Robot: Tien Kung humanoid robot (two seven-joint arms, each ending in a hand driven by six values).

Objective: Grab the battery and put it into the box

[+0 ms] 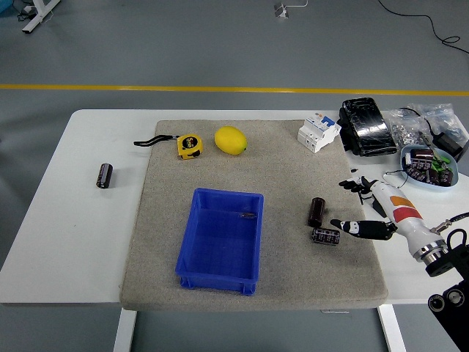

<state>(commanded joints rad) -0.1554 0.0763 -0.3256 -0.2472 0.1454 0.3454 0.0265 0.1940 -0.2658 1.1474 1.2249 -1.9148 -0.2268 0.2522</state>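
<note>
Battery: two dark cylinders are seen on the grey mat [293, 279] to the right of the blue box [220, 238]; one battery [316, 211] lies with its long axis running roughly away from the robot, and a second battery [325, 236] lies just below it with its long axis running roughly across the table.
Third battery: another dark cylinder [105, 175] is seen on the bare white table [73, 249] at the far left, well apart from everything else.
Right hand: the right hand [360, 205] is held open just to the right of the two batteries, fingers spread and nothing grasped; the thumb tip [338, 224] is well clear of the lower battery, above the height of the table.
Key relation: both near batteries lie to the left of the right hand, between it and the box; the lower one is nearest, its axis pointing toward the hand.
Left hand: not visible.
Box: a small dark item is seen inside, too small to be identified.
Stage: judged to be the approach to a grasp, with no battery lifted yet.
Other things: a tape measure [188, 144] and a lemon [230, 140] are laid at the mat's far side.
</note>
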